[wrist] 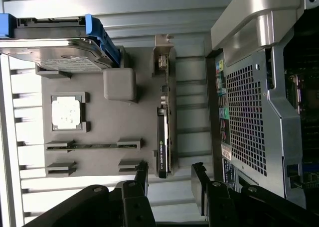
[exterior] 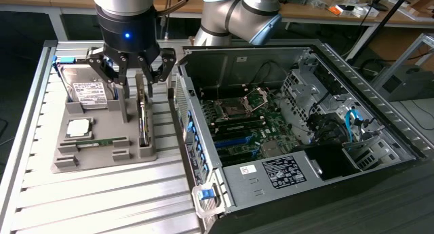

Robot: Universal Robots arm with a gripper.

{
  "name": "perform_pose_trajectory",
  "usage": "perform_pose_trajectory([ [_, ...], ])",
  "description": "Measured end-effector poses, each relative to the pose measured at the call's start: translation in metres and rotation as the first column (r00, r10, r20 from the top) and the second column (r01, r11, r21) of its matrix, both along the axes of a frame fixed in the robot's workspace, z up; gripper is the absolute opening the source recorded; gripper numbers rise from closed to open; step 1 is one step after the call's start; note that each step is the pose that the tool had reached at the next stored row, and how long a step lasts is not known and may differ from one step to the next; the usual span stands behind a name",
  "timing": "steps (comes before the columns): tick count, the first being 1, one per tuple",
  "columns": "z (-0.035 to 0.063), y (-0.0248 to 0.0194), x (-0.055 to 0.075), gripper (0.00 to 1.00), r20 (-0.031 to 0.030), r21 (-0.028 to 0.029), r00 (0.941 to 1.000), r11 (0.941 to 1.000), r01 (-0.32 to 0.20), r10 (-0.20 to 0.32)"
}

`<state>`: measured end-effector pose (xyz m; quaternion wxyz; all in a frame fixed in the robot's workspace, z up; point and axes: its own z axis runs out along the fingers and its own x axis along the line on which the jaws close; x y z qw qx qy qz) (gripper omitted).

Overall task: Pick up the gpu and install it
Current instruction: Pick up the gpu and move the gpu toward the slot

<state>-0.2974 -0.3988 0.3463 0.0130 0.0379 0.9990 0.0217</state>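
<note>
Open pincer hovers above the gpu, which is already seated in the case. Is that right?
No. The gpu stands on edge in the grey tray beside the case, not seated in it; the exterior view shows this. The open pincer does hover above it.

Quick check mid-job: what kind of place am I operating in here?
Probably a robotics lab bench for PC assembly: an open computer case, a grey fixture tray holding the gpu and other parts, and cluttered wooden desks behind.
</note>
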Motion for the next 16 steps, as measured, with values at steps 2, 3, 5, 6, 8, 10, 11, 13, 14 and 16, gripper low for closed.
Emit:
perform_pose_trajectory([
  [2,-0.0008,0.0001,0.0,0.48,-0.0001,0.0,1.0,1.0,0.0,0.0],
  [3,-0.0012,0.0001,0.0,0.48,-0.0001,-0.0001,1.0,1.0,0.0,0.0],
  [5,-0.0021,0.0003,0.0,0.48,0.0,0.0,1.0,1.0,0.0,0.0],
  [6,-0.0025,0.0004,0.0,0.48,0.0,0.0,1.0,1.0,0.0,0.0],
  [8,-0.0033,0.0005,0.0,0.48,0.0,0.0,1.0,1.0,0.0,0.0],
  [10,-0.0041,0.0009,-0.0001,0.48,0.0,0.0,1.0,1.0,0.0,0.0],
  [11,-0.0046,0.0011,-0.0001,0.48,0.0,0.0,1.0,1.0,0.0,0.0],
  [13,-0.0054,0.0015,-0.0001,0.48,0.0001,0.0001,1.0,1.0,0.0,0.0],
  [14,-0.0057,0.0017,-0.0001,0.48,0.0001,0.0001,1.0,1.0,0.0,0.0],
  [16,-0.0064,0.0021,-0.0001,0.48,0.0002,0.0001,1.0,1.0,0.0,0.0],
])
